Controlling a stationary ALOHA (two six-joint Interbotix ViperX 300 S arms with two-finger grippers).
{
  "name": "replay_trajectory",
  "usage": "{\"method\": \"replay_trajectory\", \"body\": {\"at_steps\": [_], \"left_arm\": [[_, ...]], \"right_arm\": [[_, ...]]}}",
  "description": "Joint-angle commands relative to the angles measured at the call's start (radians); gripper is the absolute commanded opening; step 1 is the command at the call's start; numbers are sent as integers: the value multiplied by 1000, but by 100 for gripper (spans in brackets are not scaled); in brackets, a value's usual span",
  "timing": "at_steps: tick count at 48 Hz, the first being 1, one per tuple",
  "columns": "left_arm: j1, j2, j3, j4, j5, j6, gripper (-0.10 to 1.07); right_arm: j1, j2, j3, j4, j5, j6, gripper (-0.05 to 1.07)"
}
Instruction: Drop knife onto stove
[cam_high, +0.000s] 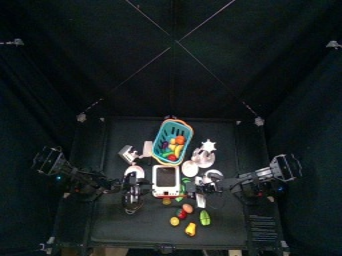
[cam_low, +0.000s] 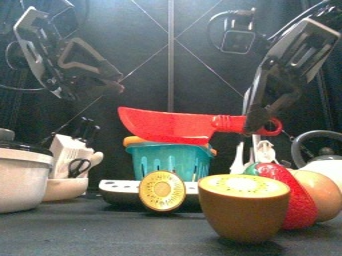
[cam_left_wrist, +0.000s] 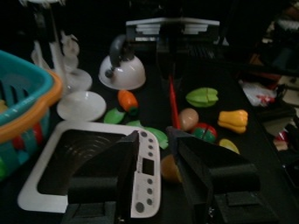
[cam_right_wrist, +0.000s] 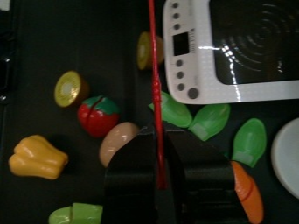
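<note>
- Holding the knife (cam_low: 174, 124) aloft: the right gripper (cam_low: 263, 118) is pinched on the handle end, with the red blade reaching level across the front view toward the left arm's side, well above the table (cam_low: 120, 235).
- In the right wrist view the blade shows edge-on as a thin red line (cam_right_wrist: 153, 79) running straight out from between the jaws. Its long axis passes just beside the stove (cam_right_wrist: 239, 48), along its control-panel edge rather than over the grey middle.
- Stove location: flat on the table in the middle, white body with grey panel (cam_left_wrist: 100, 157), in front of the teal basket (cam_high: 174, 138) and between the two arms in the top view (cam_high: 163, 179).
- Left gripper (cam_left_wrist: 163, 175): jaws slightly open, nothing between them, hovering over the near edge of the stove, to which it is the nearer arm. It carries nothing.
- Key relation: the stove lies below the knife and slightly to one side of the blade line. Judgement: the right arm needs a small sideways shift to bring the blade over the grey middle before letting go.
- Risk, judged: released as it stands, the blade may catch the stove rim and slide off among the toy fruit (cam_right_wrist: 100, 115) scattered beside it.
</note>
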Motion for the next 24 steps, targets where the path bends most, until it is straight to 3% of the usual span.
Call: {"method": "replay_trajectory", "body": {"at_steps": [1, 9, 24], "left_arm": [[25, -61, 3, 40, -12, 2, 73], [72, -155, 31, 135, 20, -5, 73], [121, -225, 37, 218, 264, -2, 73]], "right_arm": [[-51, -2, -26, 0, -6, -5, 11], [-110, 38, -43, 8, -3, -5, 12], [-163, 72, -48, 35, -2, -3, 14]]}}
